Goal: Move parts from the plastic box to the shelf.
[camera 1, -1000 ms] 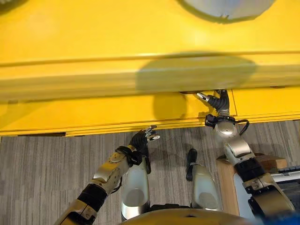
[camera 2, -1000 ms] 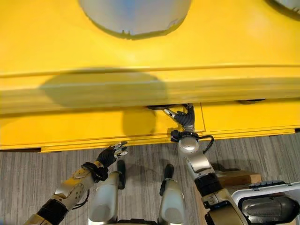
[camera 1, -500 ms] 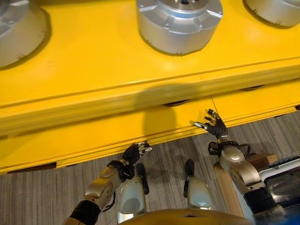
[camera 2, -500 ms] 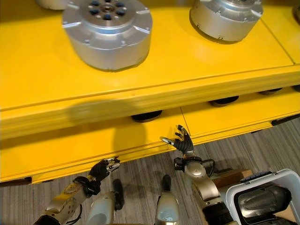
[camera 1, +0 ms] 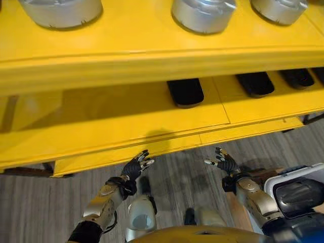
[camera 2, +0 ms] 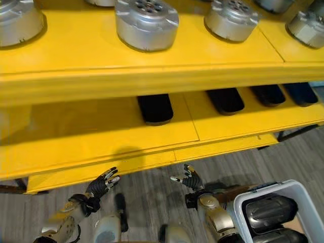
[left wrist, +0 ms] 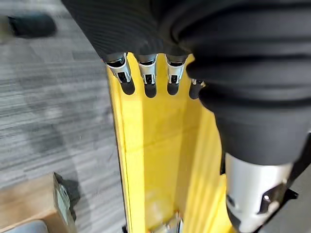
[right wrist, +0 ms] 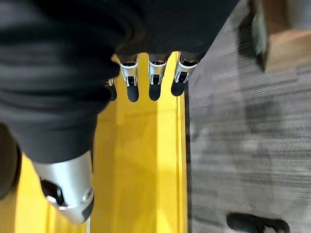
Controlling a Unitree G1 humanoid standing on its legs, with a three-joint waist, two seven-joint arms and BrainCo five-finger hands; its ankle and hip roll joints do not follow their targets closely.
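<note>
Both hands, left hand (camera 1: 135,167) and right hand (camera 1: 225,164), hung empty with fingers spread, just short of the yellow shelf (camera 1: 152,126) edge. Dark parts (camera 2: 268,211) lay in the plastic box (camera 2: 298,195) beside the right hand's fingers; others (camera 1: 185,92) sat on the shelf beyond the fingertips

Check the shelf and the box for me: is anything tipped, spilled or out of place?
Nothing stands out. The silver parts stand upright on the upper shelf, the dark parts lie in a row on the lower shelf, and more sit inside the plastic box. Left hand and right hand hold nothing.
</note>
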